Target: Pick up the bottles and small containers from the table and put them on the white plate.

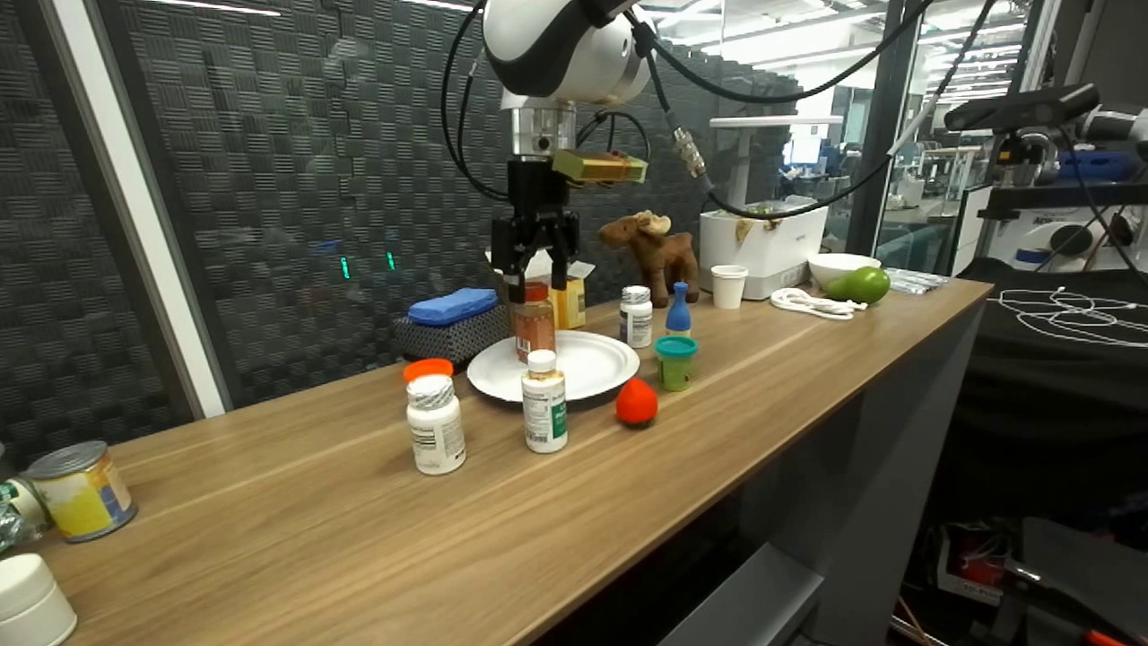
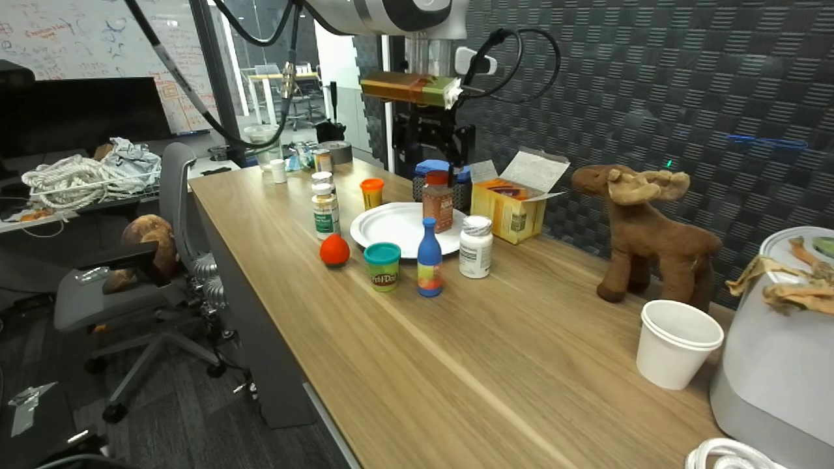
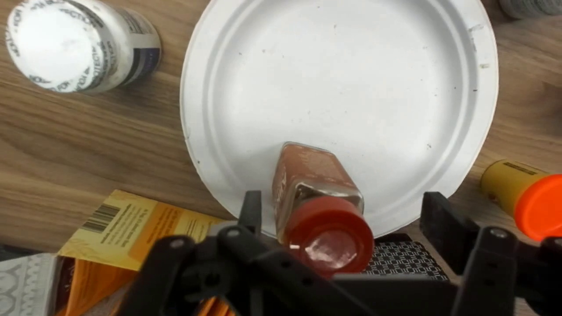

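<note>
On the wooden table [image 1: 359, 538], the red-capped bottle [image 1: 535, 327] stands on the white plate [image 3: 342, 87], likely light, stiff and slick, best taken by its flat sides, my gripper [image 3: 342, 208] spread wide around it and holding nothing.

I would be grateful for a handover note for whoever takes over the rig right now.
End effector: open around the clear red-capped bottle of reddish-brown contents, not gripping it.
Done: that bottle stands on the round white plate.
Left on the wooden table nearby: three white-capped white pill bottles, slim blue bottle, green teal-lidded tub, yellow orange-lidded tub, small red round item.
</note>
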